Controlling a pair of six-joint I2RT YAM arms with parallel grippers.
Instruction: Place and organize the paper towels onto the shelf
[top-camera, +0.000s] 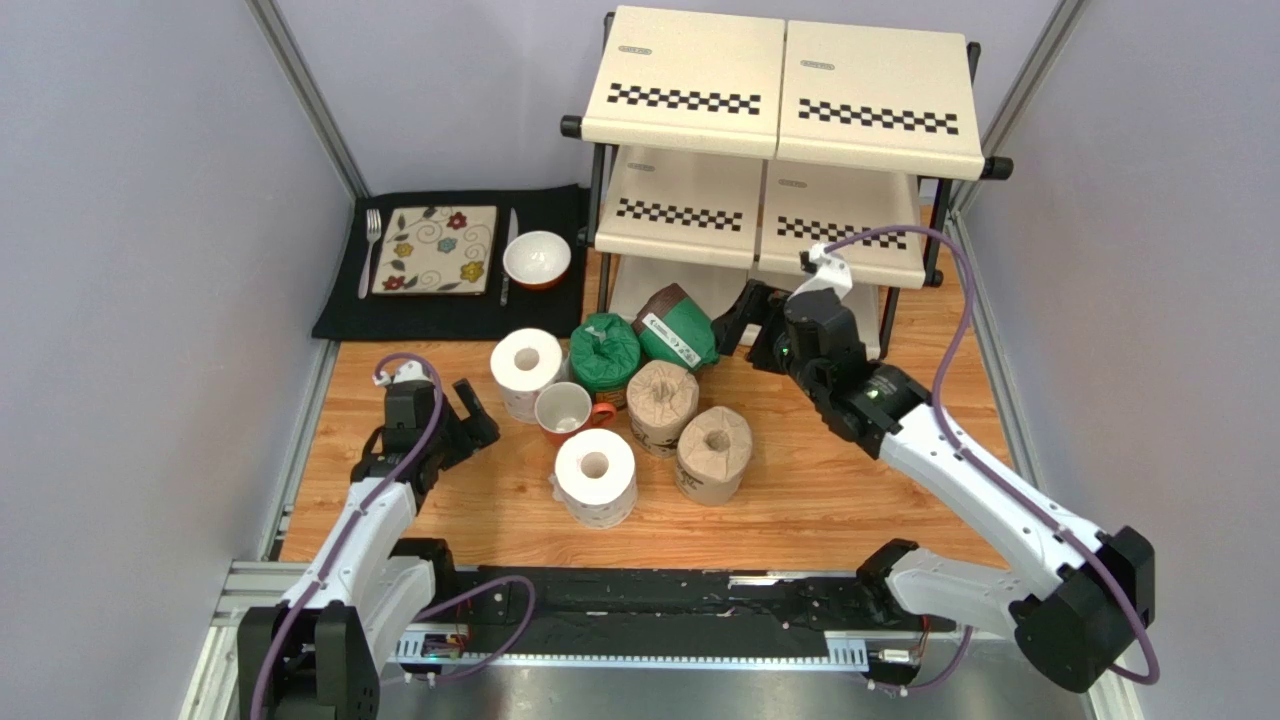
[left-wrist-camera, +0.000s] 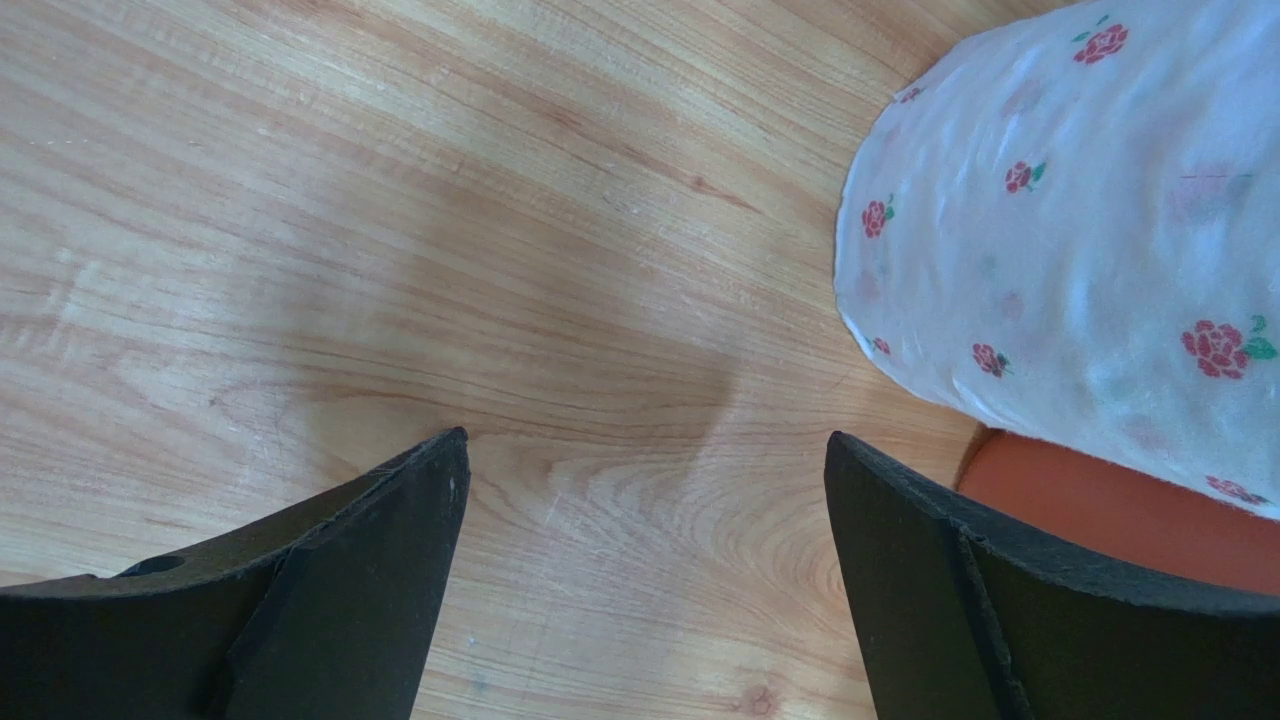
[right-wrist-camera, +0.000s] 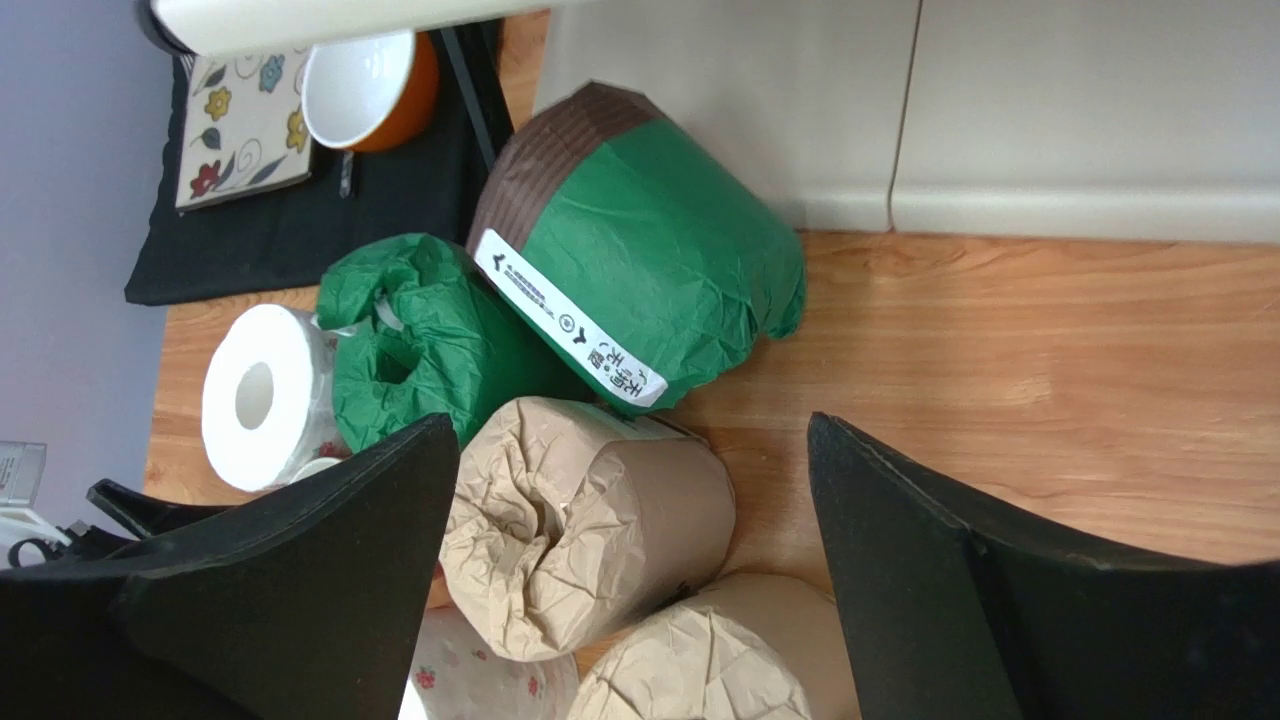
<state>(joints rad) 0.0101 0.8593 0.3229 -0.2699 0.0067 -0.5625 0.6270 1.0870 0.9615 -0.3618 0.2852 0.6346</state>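
The shelf (top-camera: 781, 135) stands at the back of the table (top-camera: 842, 495), its lowest tier mostly hidden beneath the two above. The paper towels (top-camera: 661, 398) are bunched on the wood just in front of it, six in all. The tipped green roll (right-wrist-camera: 646, 278) lies nearest that bottom panel, though I can't tell if they touch. The right gripper (right-wrist-camera: 631, 428) hangs close over this roll, jaws spread wide and gripping nothing. The left gripper (left-wrist-camera: 646, 443) is just as slack over bare wood, with a flowered white roll (left-wrist-camera: 1082, 225) cut off beside it. A mug (top-camera: 567, 405) peeks out among the rolls.
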